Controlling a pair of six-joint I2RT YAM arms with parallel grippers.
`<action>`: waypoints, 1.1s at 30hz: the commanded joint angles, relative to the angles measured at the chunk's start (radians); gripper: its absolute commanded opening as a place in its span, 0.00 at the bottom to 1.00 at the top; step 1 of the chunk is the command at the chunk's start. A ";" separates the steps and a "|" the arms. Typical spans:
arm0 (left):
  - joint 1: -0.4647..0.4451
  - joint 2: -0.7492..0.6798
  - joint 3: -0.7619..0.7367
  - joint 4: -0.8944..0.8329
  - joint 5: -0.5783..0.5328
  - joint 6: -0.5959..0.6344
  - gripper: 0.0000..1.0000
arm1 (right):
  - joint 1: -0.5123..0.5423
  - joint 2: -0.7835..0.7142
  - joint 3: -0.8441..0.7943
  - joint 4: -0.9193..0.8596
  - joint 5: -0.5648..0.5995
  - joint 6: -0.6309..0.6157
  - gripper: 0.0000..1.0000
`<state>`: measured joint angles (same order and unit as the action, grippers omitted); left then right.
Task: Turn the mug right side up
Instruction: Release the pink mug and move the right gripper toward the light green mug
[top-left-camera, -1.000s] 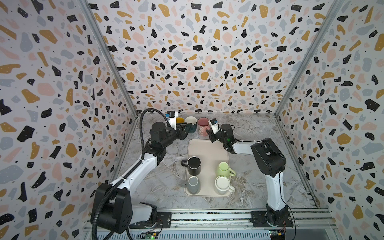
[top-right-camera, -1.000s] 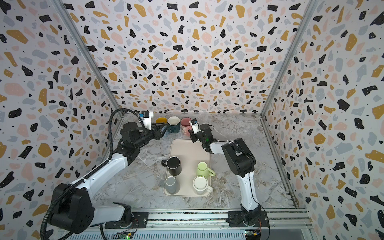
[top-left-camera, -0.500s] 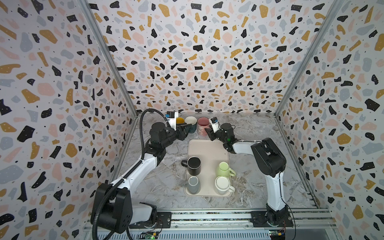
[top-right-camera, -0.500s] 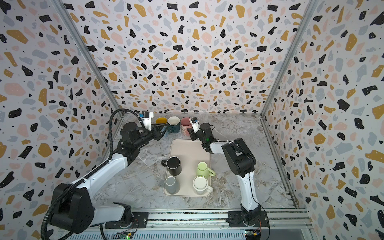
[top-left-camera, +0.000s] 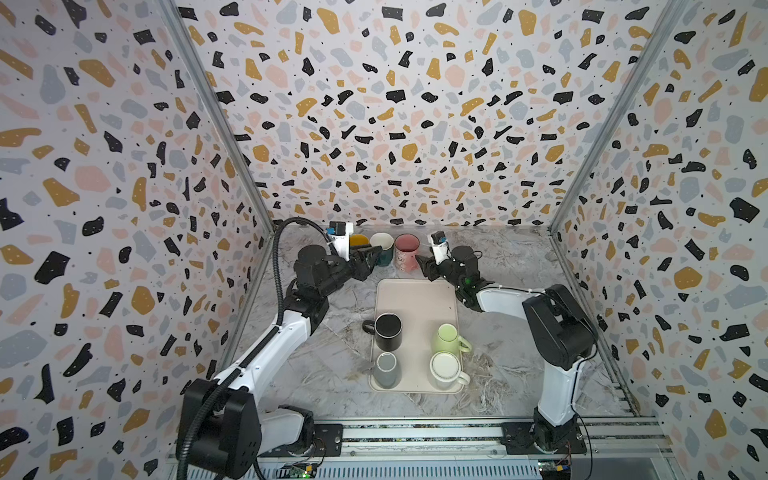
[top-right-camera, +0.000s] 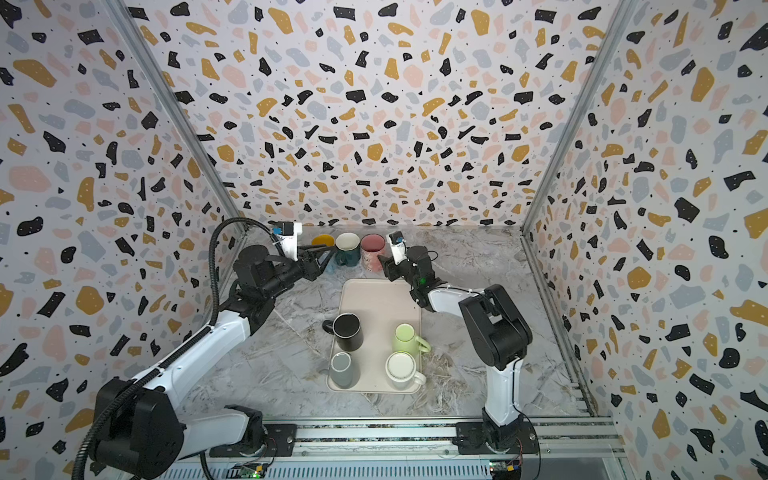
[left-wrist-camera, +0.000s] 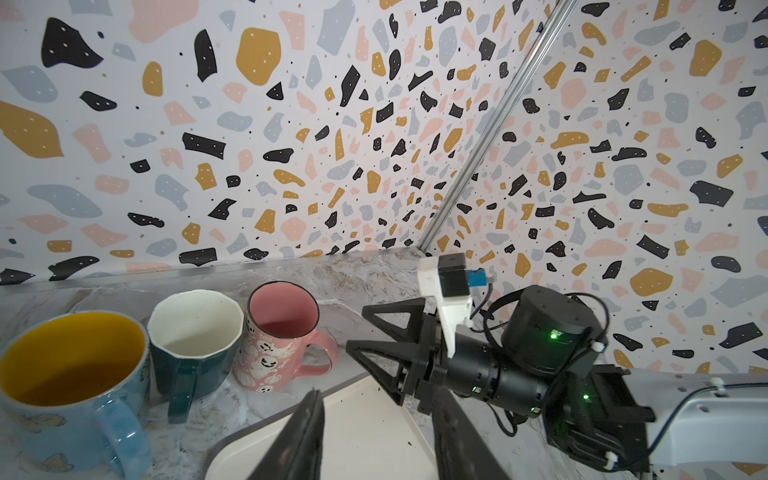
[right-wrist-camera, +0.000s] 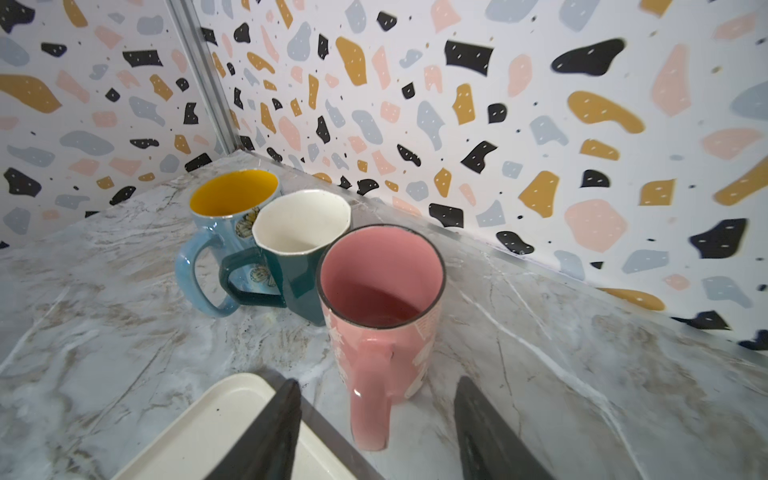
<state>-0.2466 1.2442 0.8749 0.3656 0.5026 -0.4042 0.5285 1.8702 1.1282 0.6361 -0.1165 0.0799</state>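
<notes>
- My right pincer (right-wrist-camera: 378, 384) is released: in the right wrist view its two fingers (right-wrist-camera: 274, 432) stand well apart and grasp nothing.
- The pink mug (right-wrist-camera: 380, 291) stands right side up on the table (top-left-camera: 332, 374), mouth open to the ceiling, near the back wall (top-left-camera: 395, 124).
- Its handle points toward my right pincer and sits in the gap between the fingers. Neither finger touches it.
- In both top views the pink mug is just past the far edge of the tray (top-left-camera: 415, 295), on the bare marble and not on the tray.
- Just beside it, toward my left arm, stands a teal mug (right-wrist-camera: 299, 245) with a white inside. Beyond that stands a blue mug (right-wrist-camera: 228, 208) with a yellow inside. Both are mouth up, and the three make a row along the wall.
- I cannot tell whether the pink mug touches the teal mug.
- My left pincer (left-wrist-camera: 378, 395) is released too: the left wrist view shows its fingers (left-wrist-camera: 299, 440) apart over the tray's far corner, with nothing between them.
- In a top view my left pincer sits in front of the blue mug, pointing toward the row.
- The near half of the tray holds a black mug (top-left-camera: 388, 330), a gray mug (top-left-camera: 386, 368), a green mug (top-left-camera: 449, 338) and a white mug (top-left-camera: 446, 370).
</notes>
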 joint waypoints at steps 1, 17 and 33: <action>0.006 -0.030 -0.001 -0.019 -0.045 0.020 0.44 | 0.001 -0.180 0.001 -0.201 0.044 0.105 0.63; 0.006 -0.088 -0.013 -0.073 -0.230 0.006 0.46 | -0.282 -0.722 -0.250 -0.987 -0.413 0.782 0.62; 0.006 -0.135 -0.024 -0.074 -0.249 -0.012 0.47 | -0.353 -1.030 -0.655 -0.844 -0.649 1.564 0.58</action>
<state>-0.2451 1.1320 0.8608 0.2619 0.2703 -0.4164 0.1787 0.8665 0.4709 -0.2325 -0.7265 1.4944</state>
